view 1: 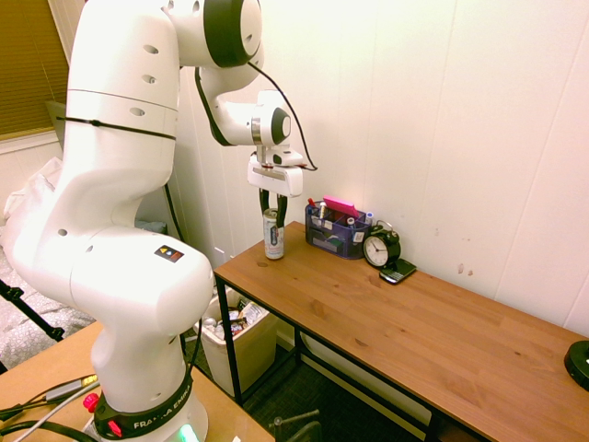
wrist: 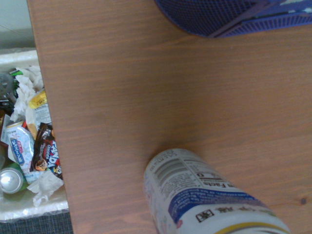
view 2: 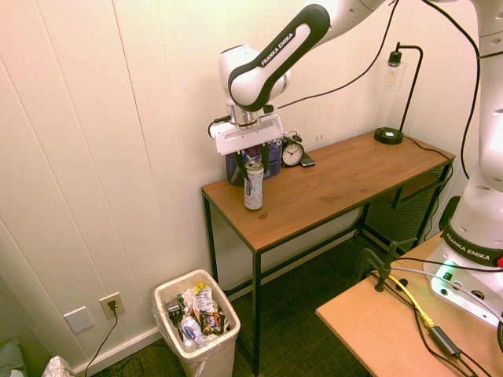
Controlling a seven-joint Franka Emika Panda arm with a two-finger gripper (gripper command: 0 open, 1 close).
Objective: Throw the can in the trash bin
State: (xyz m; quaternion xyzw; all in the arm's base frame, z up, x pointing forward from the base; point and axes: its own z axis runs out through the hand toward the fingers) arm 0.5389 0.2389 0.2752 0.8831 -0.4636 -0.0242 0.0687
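The slim silver can (view 1: 273, 236) with a blue label stands upright near the desk's end (view 2: 253, 188); its base looks to be on the wood. My gripper (view 1: 272, 203) comes straight down on it (view 2: 251, 161), fingers pressed against both sides of the can's top. The wrist view shows the can (wrist: 204, 195) close up from above. The cream-white trash bin (view 2: 214, 360), full of wrappers, sits on the floor beside that end of the desk, well below the can. It also shows under the desk edge (view 1: 256, 357) and past the edge in the wrist view (wrist: 34, 208).
A blue mesh organizer (view 1: 336, 238) stands just behind the can against the wall, with a black alarm clock (view 1: 381, 249) and a phone (view 1: 398, 271) beside it. A black lamp (view 2: 391, 133) stands at the desk's far end. The wooden desk (view 1: 414, 331) has black legs.
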